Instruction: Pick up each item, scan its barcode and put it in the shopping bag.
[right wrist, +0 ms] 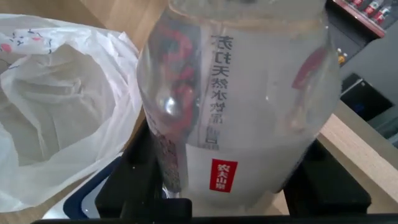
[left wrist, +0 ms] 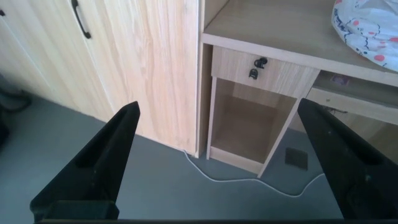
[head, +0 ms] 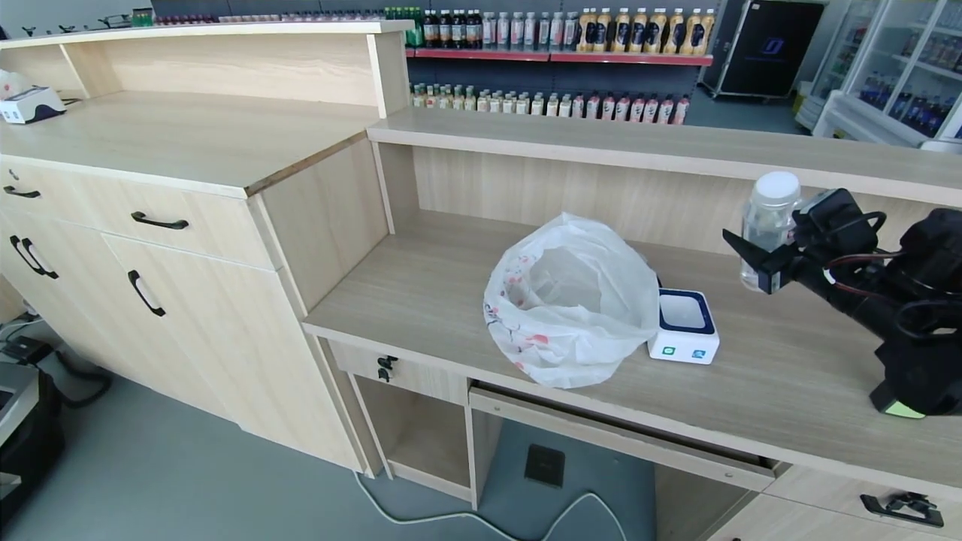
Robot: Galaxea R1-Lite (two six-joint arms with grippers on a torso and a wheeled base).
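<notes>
one bottle (head: 768,225) is clamped in my right gripper (head: 759,264), up right of the scanner (head: 682,324); left gripper (left wrist: 217,106) hangs wide, empty. scanning step, i judge: next, barcode down over the scanner, then the bag (head: 571,300).

Bright, even indoor light; small glare spots on the bottle (right wrist: 249,93).

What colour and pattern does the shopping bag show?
The shopping bag is translucent white with small red-pink prints; the head view shows it best.
</notes>
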